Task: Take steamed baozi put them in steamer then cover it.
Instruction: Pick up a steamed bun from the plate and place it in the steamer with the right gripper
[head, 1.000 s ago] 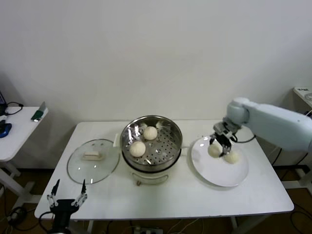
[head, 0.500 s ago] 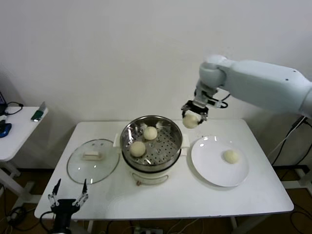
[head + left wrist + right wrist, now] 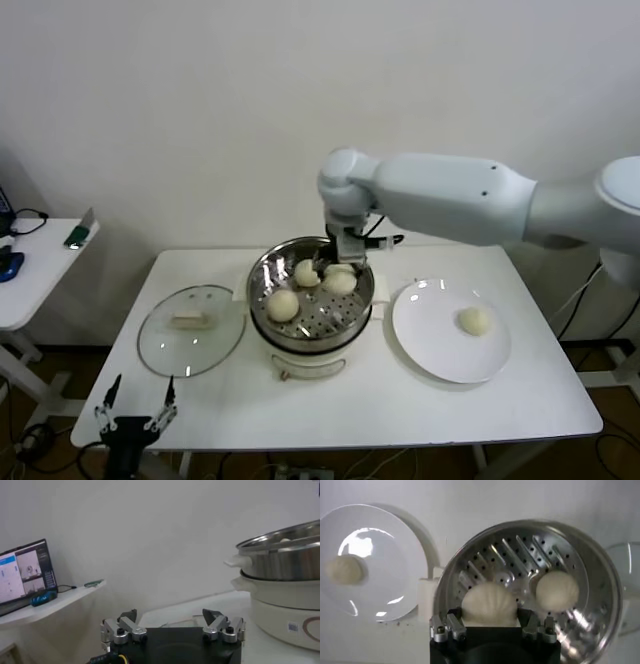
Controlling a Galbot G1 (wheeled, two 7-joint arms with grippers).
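The steel steamer (image 3: 356, 300) stands mid-table on its white pot base. Two steamed baozi (image 3: 283, 305) (image 3: 307, 272) lie on its perforated floor. My right gripper (image 3: 338, 268) reaches down into the basket at its back right, shut on a third baozi (image 3: 490, 602) that fills the gap between both fingers. Beside it in the right wrist view lies another baozi (image 3: 556, 591). One more baozi (image 3: 473, 320) rests on the white plate (image 3: 430, 345). The glass cover (image 3: 160, 345) lies flat to the steamer's left. My left gripper (image 3: 135, 412) hangs open above the table's front left corner.
The plate (image 3: 385, 595) sits just right of the steamer. A side table (image 3: 40, 270) with a monitor (image 3: 22, 575) stands at the far left. In the left wrist view the steamer (image 3: 285, 555) rises above the open left gripper (image 3: 170, 621).
My right arm lifted a baozi off the plate, swung it left over the steamer and lowered it into the basket. One baozi is left on the plate. The left arm stayed put.
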